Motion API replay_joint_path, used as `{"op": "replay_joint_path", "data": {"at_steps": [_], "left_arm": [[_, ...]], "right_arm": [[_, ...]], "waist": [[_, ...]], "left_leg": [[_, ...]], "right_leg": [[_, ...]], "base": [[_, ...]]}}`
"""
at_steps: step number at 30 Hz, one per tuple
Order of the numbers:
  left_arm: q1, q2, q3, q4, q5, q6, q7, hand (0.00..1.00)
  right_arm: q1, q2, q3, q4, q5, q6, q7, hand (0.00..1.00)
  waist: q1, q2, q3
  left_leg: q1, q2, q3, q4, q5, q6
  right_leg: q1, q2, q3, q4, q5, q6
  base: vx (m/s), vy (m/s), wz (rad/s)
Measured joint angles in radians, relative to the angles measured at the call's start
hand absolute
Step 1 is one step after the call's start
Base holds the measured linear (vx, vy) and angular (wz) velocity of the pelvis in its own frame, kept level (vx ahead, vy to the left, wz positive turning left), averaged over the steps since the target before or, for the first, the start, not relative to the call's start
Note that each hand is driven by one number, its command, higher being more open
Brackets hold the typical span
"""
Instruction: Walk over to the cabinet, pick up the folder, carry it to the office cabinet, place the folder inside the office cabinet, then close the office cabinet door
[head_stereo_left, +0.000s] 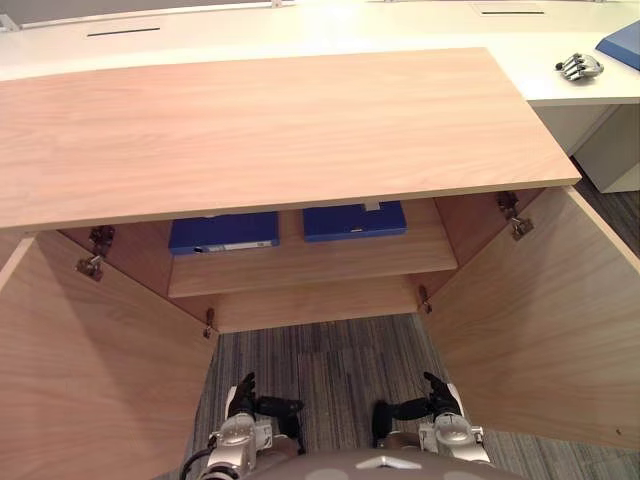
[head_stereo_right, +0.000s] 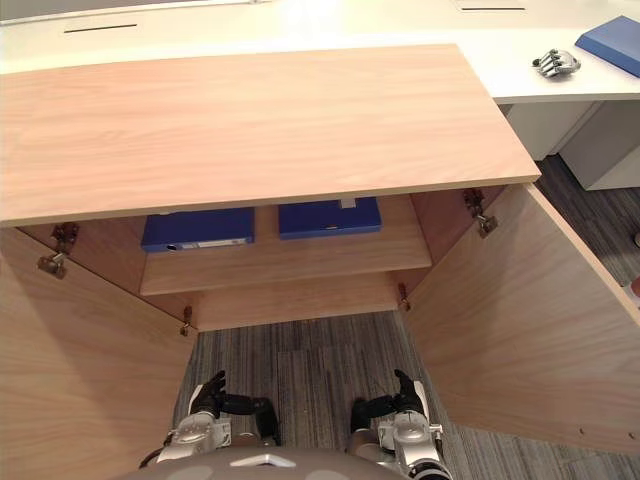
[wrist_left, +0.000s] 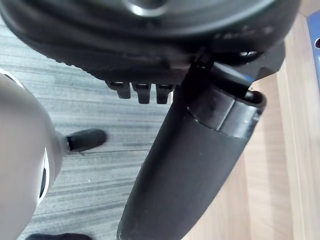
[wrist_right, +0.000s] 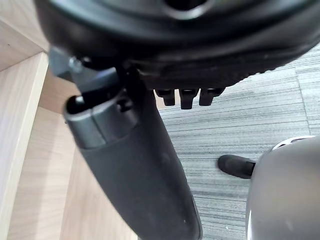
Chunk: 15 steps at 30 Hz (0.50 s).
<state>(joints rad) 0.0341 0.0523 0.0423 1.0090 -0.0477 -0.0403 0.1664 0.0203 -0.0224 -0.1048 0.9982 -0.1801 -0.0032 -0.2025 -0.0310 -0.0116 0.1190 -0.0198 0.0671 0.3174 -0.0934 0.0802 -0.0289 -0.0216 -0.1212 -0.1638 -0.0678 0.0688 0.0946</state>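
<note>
You have two blue folders lying flat inside the office cabinet (head_stereo_left: 270, 130): the left folder (head_stereo_left: 223, 232) and the right folder (head_stereo_left: 354, 221) sit side by side on the shelf (head_stereo_left: 310, 262), a narrow gap between them, tucked under the cabinet's top board. The left one shows a pale strip along its front edge. Both doors stand wide open, the left door (head_stereo_left: 90, 370) and the right door (head_stereo_left: 540, 310) swung out toward you on either side.

Your left hand (head_stereo_left: 243, 398) and right hand (head_stereo_left: 437, 397) hang low over the grey carpet (head_stereo_left: 330, 360), in front of the opening and well apart from the shelf. Each has its fingers relaxed and its thumb turned inward, holding nothing.

Beyond the cabinet, a white desk (head_stereo_left: 560, 85) carries a loose robot hand (head_stereo_left: 579, 67) and, just beside it at the corner, a third blue folder (head_stereo_left: 622, 42).
</note>
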Motion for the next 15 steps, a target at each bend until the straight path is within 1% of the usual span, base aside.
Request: {"op": "replay_joint_path", "data": {"at_steps": [2, 7, 10, 13, 14, 15], "left_arm": [[0.000, 0.000, 0.000, 0.000, 0.002, 0.000, 0.000, 1.00], [0.000, -0.001, 0.000, 0.012, 0.002, 0.001, 0.000, 1.00], [-0.001, -0.002, 0.000, 0.019, 0.002, 0.007, -0.001, 1.00], [-0.004, -0.001, 0.000, 0.021, 0.011, 0.008, -0.002, 1.00], [-0.006, 0.000, 0.000, 0.027, 0.021, 0.008, -0.003, 1.00], [-0.008, 0.000, 0.000, 0.032, 0.021, 0.008, -0.005, 1.00]], "right_arm": [[-0.005, 0.013, -0.035, 0.000, 0.028, 0.000, -0.003, 1.00], [-0.007, 0.015, -0.038, 0.000, 0.047, 0.000, -0.005, 1.00], [-0.005, 0.017, -0.081, 0.003, 0.089, 0.000, -0.007, 1.00], [-0.004, 0.013, -0.124, 0.008, 0.128, 0.000, -0.011, 1.00], [-0.004, 0.013, -0.144, 0.008, 0.145, 0.000, -0.011, 1.00], [-0.003, 0.013, -0.154, 0.008, 0.146, 0.000, -0.012, 1.00]], "waist": [[0.000, 0.000, -0.002], [0.000, 0.001, -0.003], [-0.001, 0.003, -0.005], [-0.002, 0.003, -0.010], [-0.003, 0.002, -0.012], [-0.004, 0.002, -0.013]], "left_leg": [[0.006, -0.001, 0.000, 0.000, -0.002, 0.001], [0.020, -0.001, 0.000, 0.004, -0.003, 0.001], [0.038, -0.001, 0.004, 0.003, -0.009, 0.000], [0.053, 0.000, 0.028, 0.000, -0.019, -0.005], [0.060, 0.000, 0.039, -0.001, -0.028, -0.011], [0.063, 0.000, 0.046, 0.000, -0.030, -0.010]], "right_leg": [[0.008, 0.001, 0.001, -0.008, 0.000, 0.000], [0.023, 0.003, 0.010, -0.017, 0.000, -0.001], [0.035, 0.004, 0.020, -0.018, -0.001, -0.003], [0.034, 0.004, 0.044, -0.015, 0.001, -0.004], [0.033, 0.004, 0.058, -0.014, 0.001, -0.004], [0.032, 0.004, 0.065, -0.013, 0.001, -0.004]], "base": [[0.01, -0.011, -0.04], [-0.01, -0.014, -0.07], [-0.03, -0.009, -0.09], [-0.06, 0.003, -0.22], [-0.06, 0.013, -0.33], [-0.04, 0.016, -0.35]]}}
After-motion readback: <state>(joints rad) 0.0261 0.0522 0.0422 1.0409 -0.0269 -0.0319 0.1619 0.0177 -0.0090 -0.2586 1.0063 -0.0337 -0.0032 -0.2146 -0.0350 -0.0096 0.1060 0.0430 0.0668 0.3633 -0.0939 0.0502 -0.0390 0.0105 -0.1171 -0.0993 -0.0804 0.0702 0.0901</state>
